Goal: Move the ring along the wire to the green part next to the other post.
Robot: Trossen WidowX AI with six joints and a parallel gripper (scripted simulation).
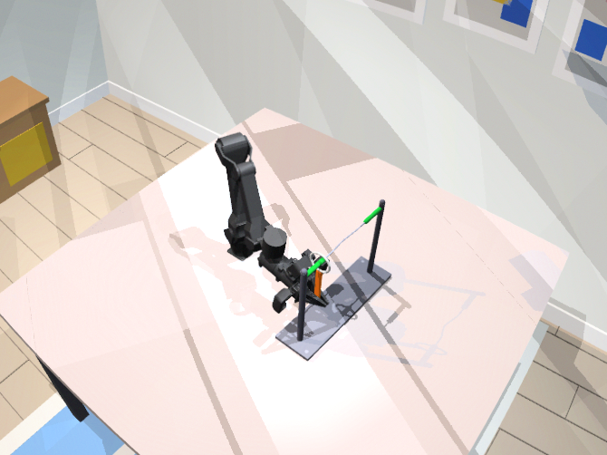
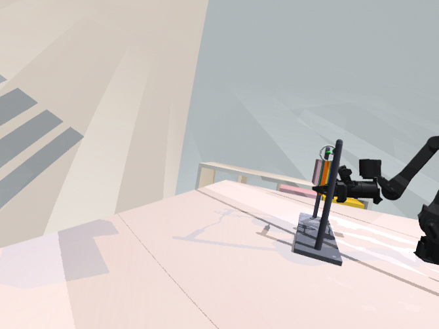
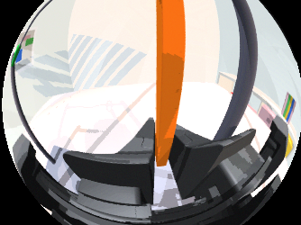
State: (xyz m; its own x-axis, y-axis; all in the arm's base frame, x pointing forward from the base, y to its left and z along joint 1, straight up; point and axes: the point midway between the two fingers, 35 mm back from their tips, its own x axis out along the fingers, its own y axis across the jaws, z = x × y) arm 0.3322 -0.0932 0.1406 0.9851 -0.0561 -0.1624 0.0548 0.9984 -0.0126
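In the top view we saw the near post (image 1: pixel 301 314) (image 2: pixel 316 208) (image 3: pixel 250 51) blocking the way at 7 o'clock of the ring (image 1: pixel 329 265) (image 2: pixel 320 153). Toward 1 to 2 o'clock, the thin grey wire (image 1: pixel 346 237) made an obstacle, and behind it stood the far post (image 1: pixel 376 242) (image 2: pixel 327 197) (image 3: pixel 17 101). Under this wire, above the base plate (image 1: pixel 374 275) (image 2: pixel 318 255), we had open air.
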